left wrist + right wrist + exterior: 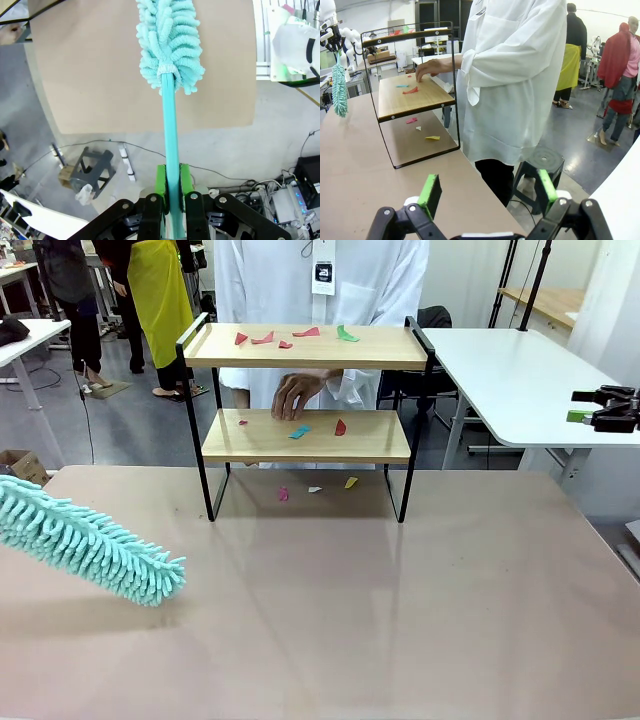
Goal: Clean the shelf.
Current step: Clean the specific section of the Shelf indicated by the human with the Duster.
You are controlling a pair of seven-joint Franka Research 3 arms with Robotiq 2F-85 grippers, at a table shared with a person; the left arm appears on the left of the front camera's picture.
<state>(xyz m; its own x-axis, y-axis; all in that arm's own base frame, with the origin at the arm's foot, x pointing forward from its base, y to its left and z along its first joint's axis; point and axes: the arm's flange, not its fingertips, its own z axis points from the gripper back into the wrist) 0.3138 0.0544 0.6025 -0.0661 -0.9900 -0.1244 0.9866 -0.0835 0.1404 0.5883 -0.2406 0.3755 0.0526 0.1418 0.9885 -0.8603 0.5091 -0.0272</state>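
The shelf (380, 345) stands at the far middle of the beige tabletop, with two wooden boards in a black frame. Small coloured paper scraps (300, 335) lie on its top board, and more are on the lower board (420, 100). A person's hand (295, 392) rests fingertips-down on the lower board. My left gripper (172, 182) is shut on the teal handle of a fluffy teal duster (90, 545), whose head hangs low over the table's left side, well short of the shelf. My right gripper (488, 192) is open and empty, off to the right of the shelf by a white table.
A few scraps (315, 488) lie on the beige tabletop (350, 620) under the shelf. A white table (500, 370) stands at the right. The person in a white coat (520, 75) stands behind the shelf, with a black stool (542, 162) beside them.
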